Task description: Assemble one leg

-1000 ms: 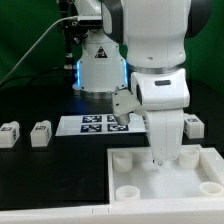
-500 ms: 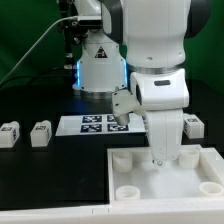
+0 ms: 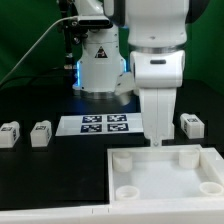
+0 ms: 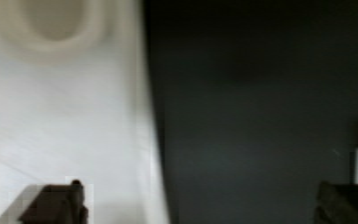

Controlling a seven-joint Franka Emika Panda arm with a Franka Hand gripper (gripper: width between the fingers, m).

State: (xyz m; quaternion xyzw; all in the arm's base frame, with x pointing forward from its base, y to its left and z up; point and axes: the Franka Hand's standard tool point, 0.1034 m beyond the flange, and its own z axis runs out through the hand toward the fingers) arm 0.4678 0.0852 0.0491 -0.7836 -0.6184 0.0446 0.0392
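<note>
Clearly pre-grasp: the tool (image 3: 157, 139) hangs open and empty over the back edge of the socketed panel (image 3: 165, 186). The nearest leg (image 3: 191, 125) sits on the counter (image 3: 55, 175), near the tool on the exterior view's right. Next move, I'd judge: shift over it, straddle, close. No readable writing, only fiducial tags.

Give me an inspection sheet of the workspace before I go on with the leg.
Surface: black table, marker board lying flat on it.
Job's things: outer left leg, inner left leg, right leg; none held.
Clutter: large white socketed piece.
Grippers: gripper open, empty, at that piece's far edge.
Cables: one light cable slung behind.
Surroundings: green backdrop.
</note>
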